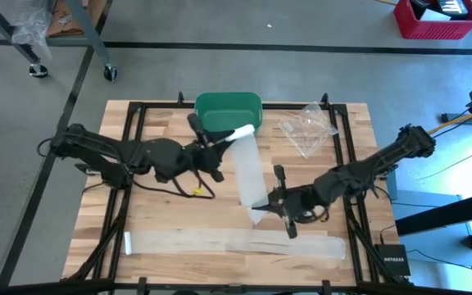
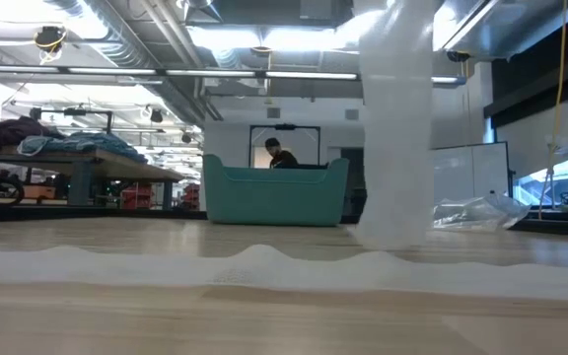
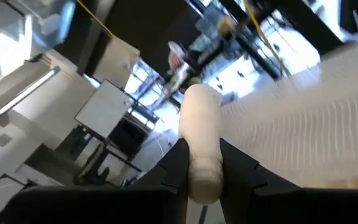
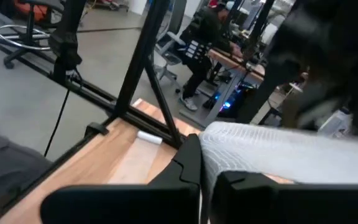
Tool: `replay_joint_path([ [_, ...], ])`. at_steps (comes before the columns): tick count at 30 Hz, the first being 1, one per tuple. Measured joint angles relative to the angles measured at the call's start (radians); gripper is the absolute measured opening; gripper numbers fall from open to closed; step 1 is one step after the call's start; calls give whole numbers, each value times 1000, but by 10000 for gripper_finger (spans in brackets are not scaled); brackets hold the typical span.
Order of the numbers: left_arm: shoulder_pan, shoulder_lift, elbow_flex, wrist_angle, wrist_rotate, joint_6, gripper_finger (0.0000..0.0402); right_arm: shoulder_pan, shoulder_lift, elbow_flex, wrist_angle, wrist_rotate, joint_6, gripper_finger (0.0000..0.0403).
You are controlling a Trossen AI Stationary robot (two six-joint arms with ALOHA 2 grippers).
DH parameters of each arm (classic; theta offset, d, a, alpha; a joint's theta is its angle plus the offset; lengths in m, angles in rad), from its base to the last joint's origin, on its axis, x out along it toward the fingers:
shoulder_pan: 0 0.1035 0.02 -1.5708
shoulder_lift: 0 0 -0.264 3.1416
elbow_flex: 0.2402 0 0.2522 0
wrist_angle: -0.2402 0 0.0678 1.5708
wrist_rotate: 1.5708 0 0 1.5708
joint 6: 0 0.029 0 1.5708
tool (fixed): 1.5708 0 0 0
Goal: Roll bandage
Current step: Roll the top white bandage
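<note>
While the roll [image 1: 240, 133] is pinched end-on in my left hand [image 1: 220, 141], near the green bin [image 1: 229, 112], its fingers [image 3: 178, 163] stand part-closed on either side of the core. Loose bandage [image 1: 251, 174] runs from that roll across the desk [image 1: 164, 215] to my right hand [image 1: 262, 209], which is clamped fully shut on the far end of the strip. In the low view the strip hangs as a tall white band, lifted off the wood between both hands.

Progress, as I judge it: early. Only a thin roll has formed at the left hand; most of this strip is still flat and unwound. A 2nd strip [image 1: 234, 242] lies stretched along the desk's front edge, flat but for a small roll at its left end, touched by neither hand.

Left to do: wind the held length onto the roll while the right hand keeps tension, then let the tail go.

Clear wrapper [image 1: 308, 126] lies crumpled beside the bin, apart from the work.

Writing: none readable on bandage, bin or wrapper. A person sits at a bench in the room beyond.
</note>
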Motion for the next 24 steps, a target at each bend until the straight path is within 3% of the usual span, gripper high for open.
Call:
replay_joint_path([
  [12, -5, 55, -1, -203, 0, -114, 54, 43, 0, 146, -37, 37, -37, 7],
  [24, -65, 65, -1, -290, 13, -173, 54, 29, 0, 285, -24, 105, -56, 7],
])
